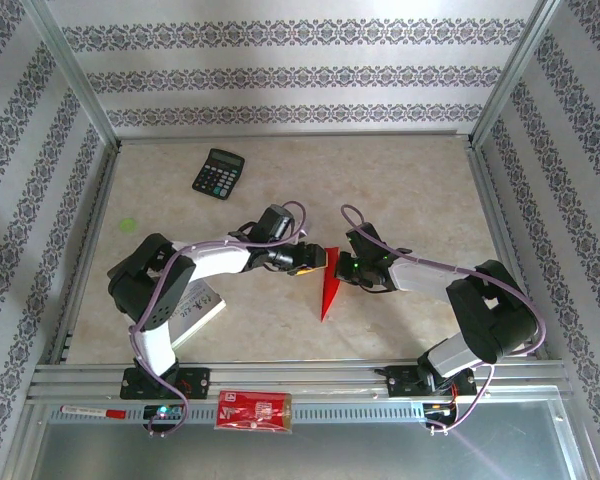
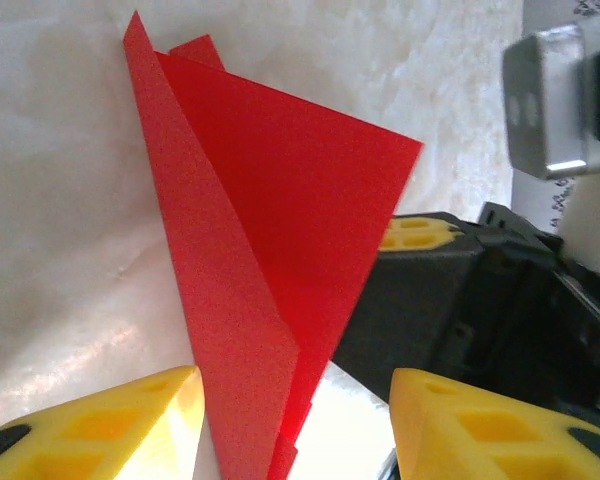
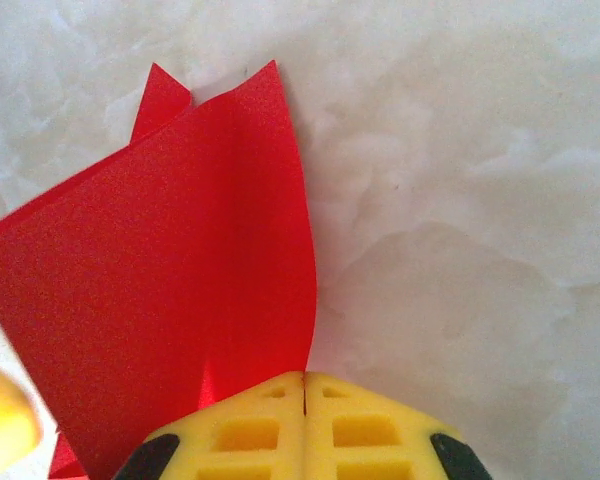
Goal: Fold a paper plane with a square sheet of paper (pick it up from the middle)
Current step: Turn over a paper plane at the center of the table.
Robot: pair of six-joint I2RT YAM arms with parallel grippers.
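Robot lab test cell; aluminium frame (image 1: 72,70), patterned wallpaper panels (image 1: 280,75), marble-look tabletop (image 1: 400,190)

The table (image 1: 420,180) has room at the back right. The calculator (image 1: 218,173) blocks back left, the paper plane (image 1: 329,293) the middle.

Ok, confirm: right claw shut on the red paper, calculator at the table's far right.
Not quite: the calculator lies at the far left, as the top external view shows. The right claw is shut on the red paper.
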